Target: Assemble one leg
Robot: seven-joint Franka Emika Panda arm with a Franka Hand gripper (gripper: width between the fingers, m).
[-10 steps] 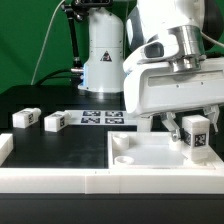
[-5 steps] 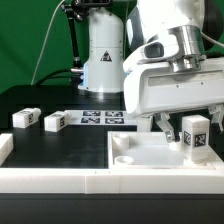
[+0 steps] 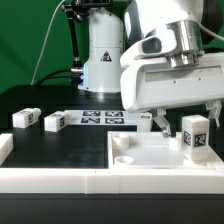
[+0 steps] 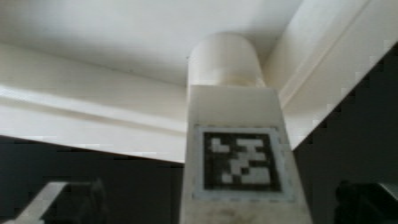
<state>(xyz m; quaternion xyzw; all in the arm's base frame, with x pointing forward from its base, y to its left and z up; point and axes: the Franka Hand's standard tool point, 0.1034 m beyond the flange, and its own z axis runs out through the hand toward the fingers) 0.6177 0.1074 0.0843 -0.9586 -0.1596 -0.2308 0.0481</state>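
A leg [image 3: 196,134], a small white block with a tag on its face, stands upright in the corner of the large white panel [image 3: 150,152] on the exterior view's right. My gripper [image 3: 189,123] is open around it; one finger [image 3: 160,122] stands clear of the leg's side. In the wrist view the leg [image 4: 235,140] fills the middle, its round peg end against the panel [image 4: 107,90]. The gripper [image 4: 214,208] straddles it, with fingers [image 4: 63,200] well apart from both sides.
Two more tagged legs [image 3: 27,118] [image 3: 55,121] lie on the black table at the exterior view's left. The marker board [image 3: 100,118] lies to the right of them. A white rail [image 3: 60,178] runs along the front. The robot base [image 3: 100,55] stands at the back.
The gripper body has shifted slightly toward the exterior view's left and the visible finger has moved away from the leg. The leg stays upright on the panel.
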